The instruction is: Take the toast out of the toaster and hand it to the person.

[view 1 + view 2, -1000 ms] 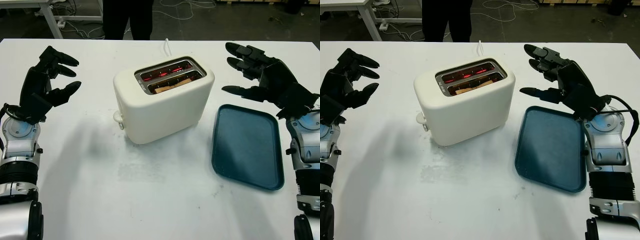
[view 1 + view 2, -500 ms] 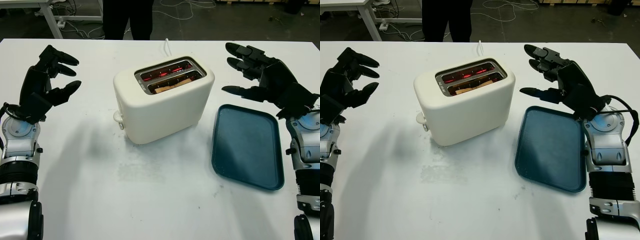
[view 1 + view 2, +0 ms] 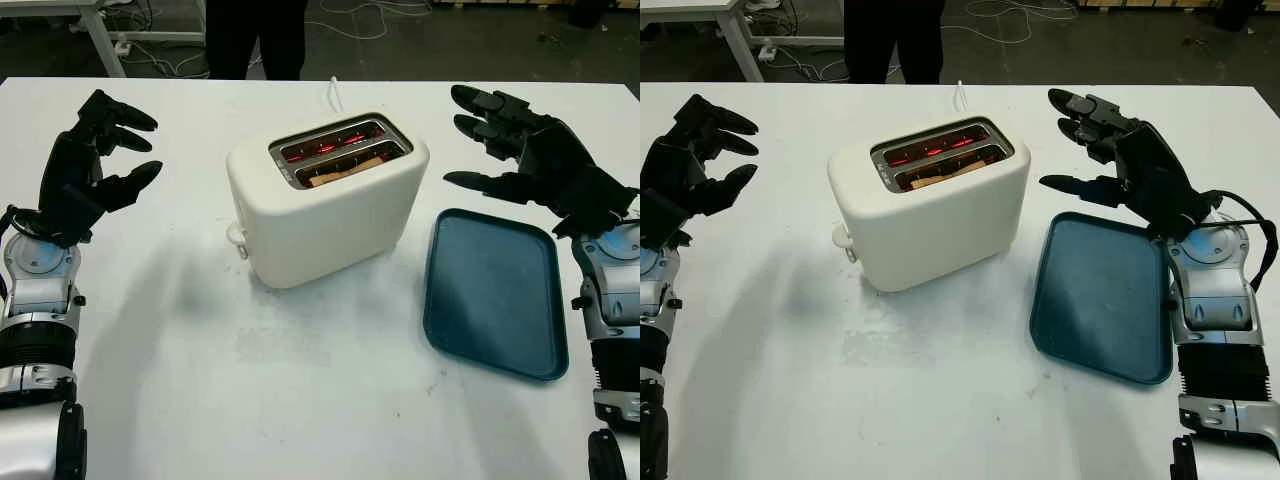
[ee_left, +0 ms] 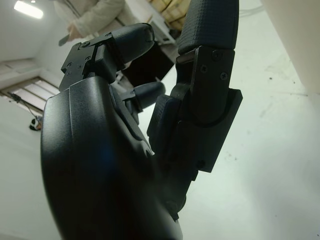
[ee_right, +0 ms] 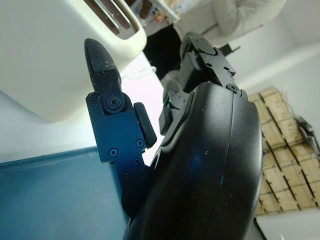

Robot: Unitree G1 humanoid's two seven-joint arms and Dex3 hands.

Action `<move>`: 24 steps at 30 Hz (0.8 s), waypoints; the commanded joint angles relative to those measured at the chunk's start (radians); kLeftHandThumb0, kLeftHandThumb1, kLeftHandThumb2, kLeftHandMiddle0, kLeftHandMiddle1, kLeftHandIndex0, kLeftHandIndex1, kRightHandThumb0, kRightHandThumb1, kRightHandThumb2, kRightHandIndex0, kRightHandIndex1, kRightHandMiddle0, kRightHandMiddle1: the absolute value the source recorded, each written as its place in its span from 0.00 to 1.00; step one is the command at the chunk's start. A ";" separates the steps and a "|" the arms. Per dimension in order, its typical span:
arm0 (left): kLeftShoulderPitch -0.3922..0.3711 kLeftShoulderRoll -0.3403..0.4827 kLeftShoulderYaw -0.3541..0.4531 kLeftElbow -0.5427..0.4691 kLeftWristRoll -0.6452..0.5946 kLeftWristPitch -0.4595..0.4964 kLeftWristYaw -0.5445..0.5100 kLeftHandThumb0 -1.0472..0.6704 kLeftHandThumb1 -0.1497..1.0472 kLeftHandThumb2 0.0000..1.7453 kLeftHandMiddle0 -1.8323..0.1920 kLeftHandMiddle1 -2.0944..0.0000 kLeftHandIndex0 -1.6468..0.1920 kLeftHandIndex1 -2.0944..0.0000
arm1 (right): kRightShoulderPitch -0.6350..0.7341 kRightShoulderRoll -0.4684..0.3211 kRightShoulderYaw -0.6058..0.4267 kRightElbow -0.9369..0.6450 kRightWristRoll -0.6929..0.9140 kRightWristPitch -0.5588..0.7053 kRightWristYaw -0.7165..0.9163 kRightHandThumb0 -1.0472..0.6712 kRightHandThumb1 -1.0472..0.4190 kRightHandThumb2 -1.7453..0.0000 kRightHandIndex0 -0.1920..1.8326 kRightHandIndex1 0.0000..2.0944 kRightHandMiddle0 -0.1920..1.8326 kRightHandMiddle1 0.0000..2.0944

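Task status: not begun, as judged from the present layout. The toaster (image 3: 325,205) stands mid-tabletop (image 3: 300,400), its elements glowing red in both slots. The toast (image 3: 345,168) sits low in the nearer slot, only its brown upper edge showing; it has not been raised or withdrawn.

Left hand (image 3: 90,165): released, holding nothing, raised above the tabletop well to the left of the toaster. Right hand (image 3: 525,160): likewise released and empty, held to the right of the toaster, above the far end of the blue tray (image 3: 495,295). Neither hand touches the toaster or the toast.

The tray lies flat just beside the toaster on its right, bare. A person (image 3: 255,35) stands at the far edge of the tabletop, dark legs visible behind the toaster.

Outstanding: reach into the nearer slot, grip the toast, lift it clear, pass it across to the person. The glowing elements suggest heat at the slot
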 commanded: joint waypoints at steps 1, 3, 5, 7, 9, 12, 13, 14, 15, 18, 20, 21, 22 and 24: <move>0.004 0.003 0.000 -0.004 0.007 0.004 0.005 0.00 0.89 0.15 0.89 0.22 0.85 0.28 | 0.008 0.006 -0.004 0.005 0.011 -0.012 -0.001 0.36 0.14 1.00 0.25 0.00 0.24 0.00; 0.004 0.002 0.001 -0.007 0.005 0.005 0.005 0.00 0.89 0.15 0.89 0.22 0.85 0.28 | 0.008 0.005 -0.002 0.005 0.011 -0.013 -0.002 0.36 0.14 1.00 0.25 0.00 0.24 0.00; 0.004 0.002 0.001 -0.008 0.004 0.007 0.004 0.00 0.89 0.14 0.89 0.22 0.85 0.28 | 0.007 0.003 -0.001 0.004 0.007 -0.011 -0.005 0.37 0.14 1.00 0.25 0.00 0.24 0.00; 0.005 0.003 0.001 -0.010 0.005 0.010 0.004 0.00 0.89 0.14 0.89 0.22 0.85 0.28 | 0.008 0.002 0.000 0.002 0.005 -0.011 -0.006 0.38 0.14 1.00 0.25 0.00 0.25 0.00; 0.004 0.002 0.002 -0.006 0.002 0.005 0.002 0.00 0.89 0.14 0.89 0.22 0.85 0.28 | 0.009 0.001 0.000 -0.001 0.006 -0.008 -0.005 0.37 0.14 1.00 0.25 0.00 0.25 0.00; -0.001 0.001 0.003 0.009 -0.001 -0.013 -0.003 0.00 0.89 0.15 0.89 0.23 0.85 0.29 | 0.010 -0.001 0.001 -0.004 0.002 -0.006 -0.007 0.36 0.14 1.00 0.25 0.00 0.25 0.00; -0.003 0.000 0.003 0.013 -0.002 -0.016 -0.004 0.00 0.89 0.15 0.89 0.23 0.85 0.29 | 0.010 0.000 0.000 -0.003 0.003 -0.006 -0.007 0.36 0.14 1.00 0.25 0.00 0.25 0.00; -0.003 0.000 0.003 0.013 -0.001 -0.018 -0.004 0.00 0.89 0.15 0.89 0.23 0.85 0.29 | 0.010 0.001 0.000 -0.002 0.005 -0.006 -0.006 0.36 0.14 1.00 0.25 0.00 0.25 0.00; -0.004 -0.001 0.003 0.014 -0.003 -0.018 -0.005 0.00 0.89 0.15 0.89 0.23 0.85 0.30 | 0.010 0.002 -0.001 -0.002 0.007 -0.004 -0.006 0.36 0.14 1.00 0.25 0.00 0.25 0.00; -0.006 -0.002 0.005 0.017 -0.010 -0.017 -0.012 0.00 0.89 0.14 0.89 0.24 0.84 0.30 | 0.010 0.002 -0.001 -0.003 0.005 -0.006 -0.008 0.36 0.14 1.00 0.25 0.00 0.25 0.00; -0.007 0.000 0.004 0.023 -0.006 -0.025 -0.011 0.00 0.89 0.14 0.88 0.24 0.84 0.31 | 0.009 0.001 0.000 0.001 0.003 -0.013 -0.007 0.36 0.14 1.00 0.25 0.00 0.25 0.00; -0.007 0.002 0.003 0.025 -0.001 -0.030 -0.008 0.00 0.89 0.15 0.88 0.24 0.85 0.31 | 0.009 0.002 -0.001 0.002 0.005 -0.013 -0.007 0.36 0.14 1.00 0.25 0.00 0.25 0.00; -0.007 0.002 0.002 0.025 0.001 -0.028 -0.006 0.00 0.89 0.15 0.88 0.24 0.85 0.31 | 0.009 0.003 -0.001 0.000 0.008 -0.008 -0.006 0.37 0.14 1.00 0.25 0.00 0.25 0.00; -0.005 0.001 0.003 0.017 -0.003 -0.016 -0.007 0.00 0.89 0.15 0.88 0.24 0.84 0.31 | 0.009 0.004 -0.002 -0.002 0.011 -0.006 -0.004 0.37 0.14 1.00 0.25 0.00 0.25 0.00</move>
